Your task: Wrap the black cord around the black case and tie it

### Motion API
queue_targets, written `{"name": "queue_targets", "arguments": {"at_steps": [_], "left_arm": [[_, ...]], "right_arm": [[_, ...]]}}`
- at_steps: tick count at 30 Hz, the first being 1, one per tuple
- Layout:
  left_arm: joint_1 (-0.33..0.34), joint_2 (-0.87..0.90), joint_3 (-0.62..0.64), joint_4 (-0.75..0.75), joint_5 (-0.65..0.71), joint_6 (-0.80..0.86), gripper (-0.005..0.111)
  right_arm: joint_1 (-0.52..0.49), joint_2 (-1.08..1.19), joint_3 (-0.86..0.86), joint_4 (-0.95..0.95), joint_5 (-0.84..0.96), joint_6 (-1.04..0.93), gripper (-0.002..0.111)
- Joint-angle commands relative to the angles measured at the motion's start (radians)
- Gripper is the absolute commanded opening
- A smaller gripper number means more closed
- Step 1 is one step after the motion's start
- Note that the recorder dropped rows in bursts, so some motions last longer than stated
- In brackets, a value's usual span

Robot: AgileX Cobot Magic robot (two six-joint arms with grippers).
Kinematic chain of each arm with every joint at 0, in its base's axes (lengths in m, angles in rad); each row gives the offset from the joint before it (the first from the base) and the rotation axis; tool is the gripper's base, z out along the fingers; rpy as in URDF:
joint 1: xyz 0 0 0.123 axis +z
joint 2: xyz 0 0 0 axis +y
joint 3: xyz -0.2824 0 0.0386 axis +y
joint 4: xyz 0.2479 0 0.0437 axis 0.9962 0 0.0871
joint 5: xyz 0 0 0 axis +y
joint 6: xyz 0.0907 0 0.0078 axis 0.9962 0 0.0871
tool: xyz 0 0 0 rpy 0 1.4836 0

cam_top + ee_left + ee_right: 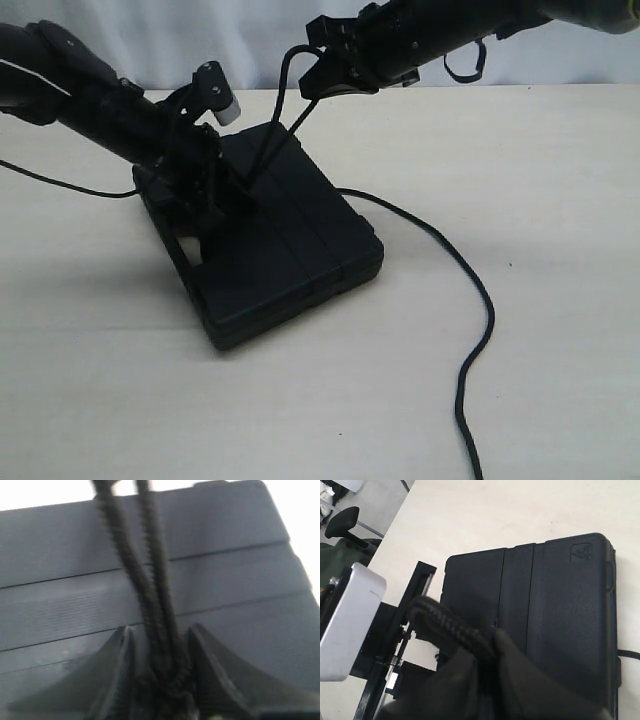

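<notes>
We look mid-tie: left jaws are closing around the black cord (pixel 141 600) atop the black case (pixel 300 250) at frame centre; right jaws clamp its raised loop, which probably needs pulling taut next

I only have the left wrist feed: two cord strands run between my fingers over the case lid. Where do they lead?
Observer: Up to the right gripper, shut on the black cord above the black case.
Operator: Any spare cord?
Observer: Yes, a long tail leaves the case's right side and curves across the table to the exterior view's bottom edge.
Operator: Is the case flat?
Observer: It looks flat on the table.
</notes>
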Motion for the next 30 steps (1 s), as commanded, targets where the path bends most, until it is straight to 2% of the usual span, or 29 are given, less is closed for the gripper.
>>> {"name": "queue_targets", "arguments": {"at_steps": [1,2,5,6,7,10,11,13,15,16,17,18,19,23,25,28,30], "left_arm": [[-0.003,0.000,0.003,-0.032,-0.011,-0.025,0.033],[-0.003,0.000,0.003,-0.025,-0.008,-0.025,0.030],[-0.003,0.000,0.003,0.003,0.005,-0.025,0.007],[-0.003,0.000,0.003,0.018,0.012,-0.025,0.000],[-0.003,0.000,0.003,0.022,0.021,-0.025,0.000],[-0.003,-0.012,0.003,0.022,0.028,-0.025,0.000],[-0.003,-0.030,0.003,0.022,0.026,-0.008,0.000],[-0.003,-0.057,0.003,0.019,0.022,0.028,0.000],[-0.003,-0.081,0.003,0.019,0.014,0.064,0.000],[-0.003,-0.095,0.003,0.019,0.006,0.075,0.000],[-0.001,-0.098,0.003,0.023,0.003,0.075,0.000],[-0.001,-0.098,0.003,0.028,0.001,0.078,0.000],[-0.001,-0.098,0.003,0.031,0.001,0.106,0.000],[-0.001,-0.098,0.003,0.027,0.001,0.175,0.000],[-0.001,-0.098,0.003,0.027,-0.022,0.175,0.000],[-0.001,-0.098,0.003,0.027,-0.024,0.175,0.000],[-0.001,-0.098,0.003,0.027,-0.024,0.175,0.000]], "right_arm": [[-0.008,-0.011,-0.004,-0.003,-0.003,-0.008,0.005],[-0.008,-0.011,-0.004,-0.003,-0.003,-0.008,0.005],[-0.008,-0.011,-0.004,-0.003,-0.003,0.008,0.005],[-0.008,-0.011,-0.004,-0.003,-0.003,0.016,0.009],[-0.009,-0.011,-0.004,-0.006,-0.002,0.018,0.013],[-0.023,-0.021,-0.007,-0.069,0.029,0.060,0.037],[-0.045,-0.035,-0.028,-0.202,0.085,0.102,0.057],[-0.079,-0.052,-0.061,-0.364,0.119,0.148,0.067],[-0.109,-0.078,-0.075,-0.551,0.176,0.174,0.067],[-0.127,-0.108,-0.063,-0.668,0.234,0.133,0.060],[-0.129,-0.126,-0.043,-0.688,0.258,0.064,0.056],[-0.129,-0.167,0.027,-0.680,0.270,-0.063,0.050],[-0.114,-0.208,0.117,-0.684,0.274,-0.139,0.050],[-0.061,-0.308,0.405,-0.777,0.274,-0.275,0.050],[-0.002,-0.363,0.624,-0.886,0.208,-0.368,0.050],[0.073,-0.374,0.806,-1.003,0.072,-0.403,0.048],[0.133,-0.374,0.892,-1.025,-0.016,-0.621,0.048]]}}
